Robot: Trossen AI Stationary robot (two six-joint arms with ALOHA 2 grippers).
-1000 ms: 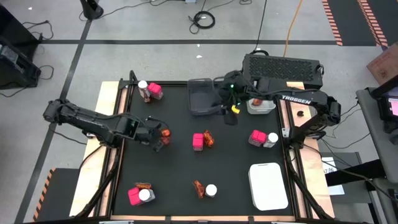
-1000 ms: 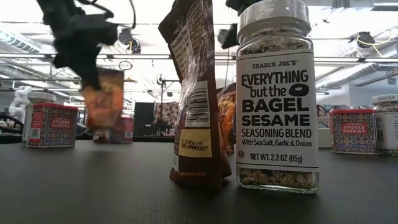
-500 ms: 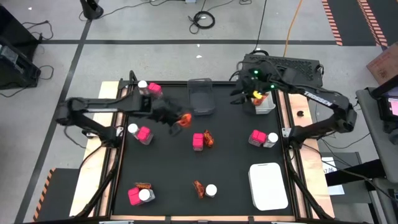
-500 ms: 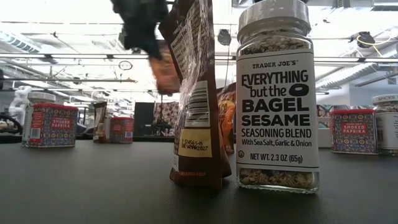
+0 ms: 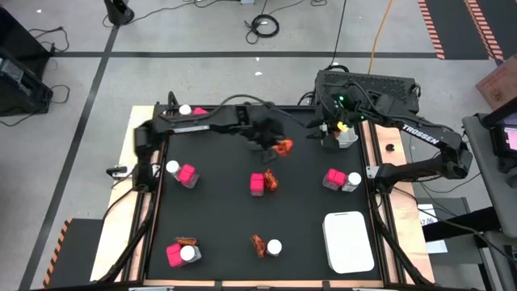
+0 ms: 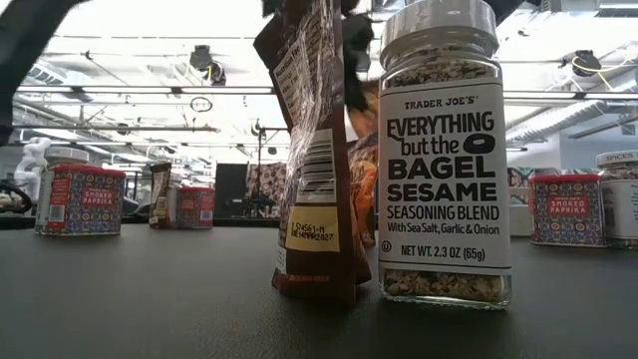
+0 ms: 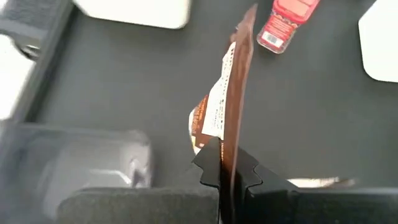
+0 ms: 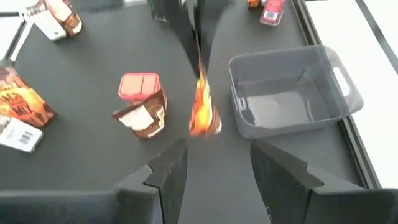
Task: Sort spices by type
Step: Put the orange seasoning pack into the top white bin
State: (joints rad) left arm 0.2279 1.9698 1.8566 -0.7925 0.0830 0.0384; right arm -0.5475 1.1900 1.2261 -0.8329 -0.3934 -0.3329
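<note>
The left pincer (image 5: 273, 144) is gripping an orange-red sachet (image 5: 283, 147) tight, dangling it above the table (image 5: 218, 210) beside the grey tray (image 8: 292, 93) near the far edge. The right pincer (image 8: 214, 165) is hanging agape near the far right corner, apparently empty.

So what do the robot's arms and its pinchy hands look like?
Both arms are dark, jointed tubes with black cables running along them. The right arm has white TROSSEN lettering. The left gripper has flat dark fingers with toothed edges; the right gripper has two broad, angular dark fingers.
</note>
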